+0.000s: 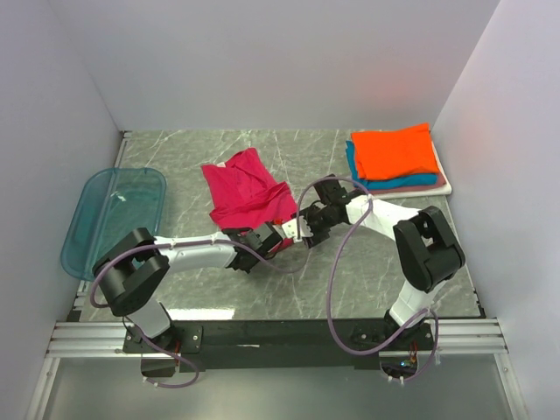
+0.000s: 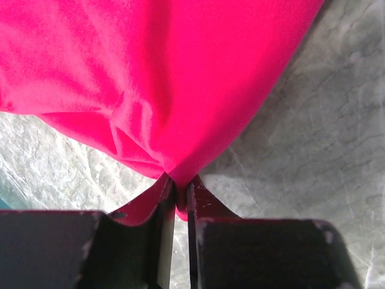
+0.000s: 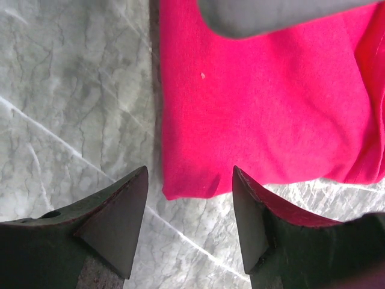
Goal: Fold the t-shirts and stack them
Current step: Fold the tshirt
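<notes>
- The magenta-red t-shirt (image 1: pixel 248 191) lies rumpled in the middle of the marbled grey surface (image 1: pixel 175 149), its long axis running away from the arms and its near edge right at both claws
- The left claw (image 2: pixel 180 183) is closed to a slit on a gathered pinch of that near edge, and creases fan out from the nip
- The right claw (image 3: pixel 189 174) stands apart and empty, the shirt's flat near corner just ahead between its fingers; I'd judge it is placed to take the second hold
- The cloth looks soft and matte, the surface hard and veined
- The stack of folded shirts (image 1: pixel 398 159), orange over teal-blue over a pale one, sits far right, well apart
- A translucent blue tray (image 1: pixel 114 210) rests at the left
</notes>
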`<state>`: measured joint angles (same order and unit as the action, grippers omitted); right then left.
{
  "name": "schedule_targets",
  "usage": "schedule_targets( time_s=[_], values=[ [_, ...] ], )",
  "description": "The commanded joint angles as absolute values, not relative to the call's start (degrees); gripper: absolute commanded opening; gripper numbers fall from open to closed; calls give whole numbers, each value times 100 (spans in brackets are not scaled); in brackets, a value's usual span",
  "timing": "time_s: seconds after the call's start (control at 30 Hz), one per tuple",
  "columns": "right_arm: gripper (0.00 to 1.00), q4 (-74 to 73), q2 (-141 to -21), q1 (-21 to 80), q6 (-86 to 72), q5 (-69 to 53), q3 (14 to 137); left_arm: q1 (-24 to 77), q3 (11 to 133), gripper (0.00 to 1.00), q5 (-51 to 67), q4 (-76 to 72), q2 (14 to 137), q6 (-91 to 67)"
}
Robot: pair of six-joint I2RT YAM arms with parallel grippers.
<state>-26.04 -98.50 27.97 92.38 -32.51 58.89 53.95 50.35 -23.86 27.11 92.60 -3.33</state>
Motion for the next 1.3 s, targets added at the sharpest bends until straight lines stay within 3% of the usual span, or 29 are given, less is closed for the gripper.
schedule_targets(
  time_s=[0.0, 0.47, 0.93, 1.03, 1.13, 1.23, 1.27],
  values=[
    [64, -2453, -9958, 2900, 9141, -2954, 6029, 5353, 5027, 15, -2233, 2470, 8860, -299],
    [59, -2417, -10187, 3296, 8991, -2356, 6065, 5282, 4939, 14, -2110, 2382, 8587, -211],
    [60, -2576, -10081, 3577, 8587, -1934, 5827, 5274, 4834, 13, -1969, 2215, 8385, -97],
    [56, -2566, -10212, 3656, 8455, -1750, 5906, 5273, 4825, 13, -1951, 2206, 8376, -97],
    [45, -2698, -10292, 3683, 8385, -1714, 6020, 5273, 4799, 13, -1960, 2189, 8332, -79],
    [30, -2812, -10266, 3709, 8323, -1740, 6038, 5273, 4764, 13, -1942, 2145, 8253, -62],
    [20, -2821, -10248, 3718, 8323, -1784, 6012, 5273, 4755, 13, -1934, 2127, 8236, -62]
  ],
)
